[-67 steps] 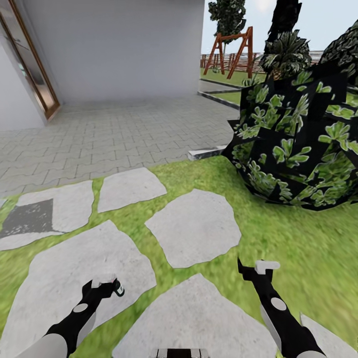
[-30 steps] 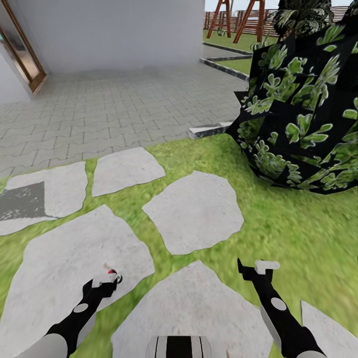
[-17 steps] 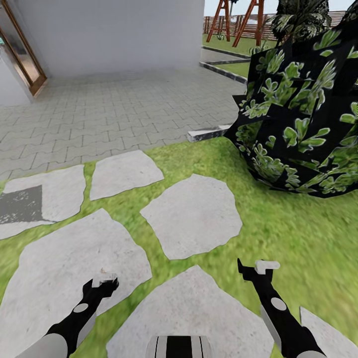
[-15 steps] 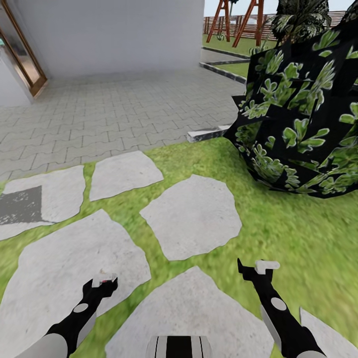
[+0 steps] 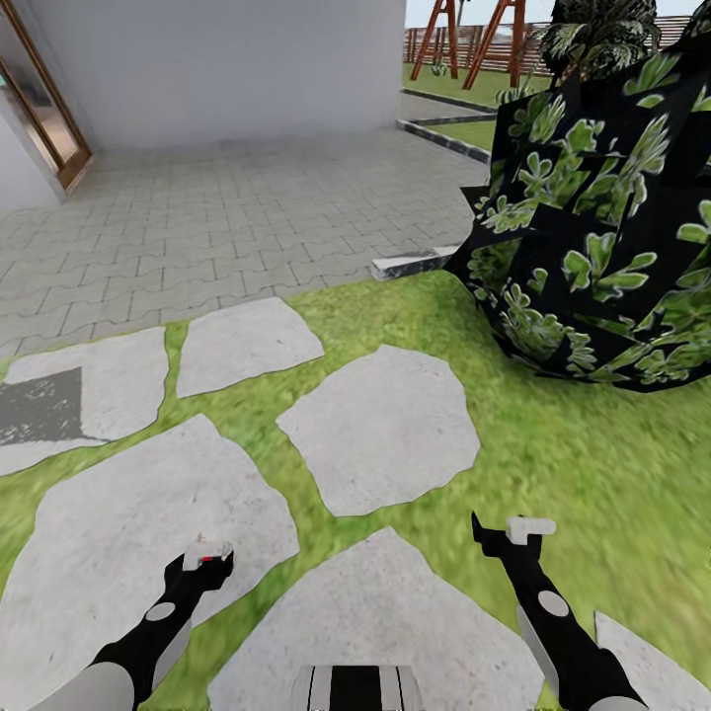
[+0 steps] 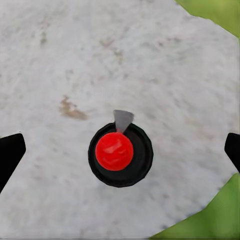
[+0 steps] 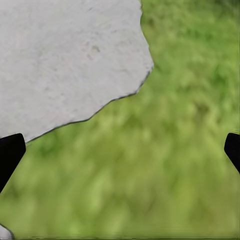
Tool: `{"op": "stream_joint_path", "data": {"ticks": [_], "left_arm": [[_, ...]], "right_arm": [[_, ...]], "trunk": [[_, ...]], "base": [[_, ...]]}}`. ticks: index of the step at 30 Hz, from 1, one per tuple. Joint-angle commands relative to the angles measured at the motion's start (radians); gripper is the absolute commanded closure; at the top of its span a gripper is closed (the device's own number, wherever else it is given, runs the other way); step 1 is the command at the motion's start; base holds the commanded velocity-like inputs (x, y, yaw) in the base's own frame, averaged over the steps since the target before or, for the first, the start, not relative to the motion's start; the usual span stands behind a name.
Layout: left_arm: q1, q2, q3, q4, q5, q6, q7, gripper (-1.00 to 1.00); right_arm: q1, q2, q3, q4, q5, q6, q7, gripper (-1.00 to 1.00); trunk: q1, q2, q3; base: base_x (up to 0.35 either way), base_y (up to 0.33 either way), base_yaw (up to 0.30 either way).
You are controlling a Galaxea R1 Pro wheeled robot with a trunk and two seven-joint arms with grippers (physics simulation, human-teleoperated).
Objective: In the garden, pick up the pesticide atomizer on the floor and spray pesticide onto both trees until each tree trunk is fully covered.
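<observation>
Both grippers wide open, holding nothing: left gripper [image 6: 120, 147] over atomizer [image 6: 120, 154] on stepping stone [image 6: 60, 60]; right gripper [image 7: 120, 145] over grass [image 7: 165, 165] beside stone edge.

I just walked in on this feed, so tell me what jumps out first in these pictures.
A big dark bush with pale green leaves looms at the right of the lawn. Grey stepping stones lie across the grass ahead. Under the open left gripper, a red-capped black sprayer top sits on stone.

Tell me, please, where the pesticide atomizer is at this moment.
The pesticide atomizer stands on a grey stepping stone, directly under the open left gripper; the left wrist view looks down on its red top, between the two fingertips.
</observation>
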State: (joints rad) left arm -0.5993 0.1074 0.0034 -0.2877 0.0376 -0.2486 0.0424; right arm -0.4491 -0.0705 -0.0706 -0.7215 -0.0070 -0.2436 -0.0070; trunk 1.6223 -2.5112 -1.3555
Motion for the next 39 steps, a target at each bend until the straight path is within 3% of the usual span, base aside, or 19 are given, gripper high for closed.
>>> {"op": "stream_joint_path", "data": {"ticks": [1, 12, 39], "left_arm": [[0.0, 0.0, 0.0, 0.001, 0.004, -0.004, 0.0, -1.0], [0.0, 0.0, -0.001, 0.002, 0.002, -0.004, -0.001, -1.0], [0.0, 0.001, -0.002, 0.001, 0.003, -0.007, -0.001, -1.0]], "right_arm": [[0.0, 0.0, 0.0, 0.001, -0.001, -0.003, -0.001, -1.0], [0.0, 0.0, 0.0, 0.002, -0.001, -0.003, -0.001, -1.0], [0.0, 0.0, 0.0, 0.002, -0.001, -0.003, -0.001, -1.0]], "trunk": [[0.0, 0.0, -0.005], [0.005, -0.003, -0.059], [0.005, -0.003, -0.063]], "base": [[0.0, 0.0, 0.0], [0.0, 0.0, 0.0], [0.004, 0.022, -0.028]]}}
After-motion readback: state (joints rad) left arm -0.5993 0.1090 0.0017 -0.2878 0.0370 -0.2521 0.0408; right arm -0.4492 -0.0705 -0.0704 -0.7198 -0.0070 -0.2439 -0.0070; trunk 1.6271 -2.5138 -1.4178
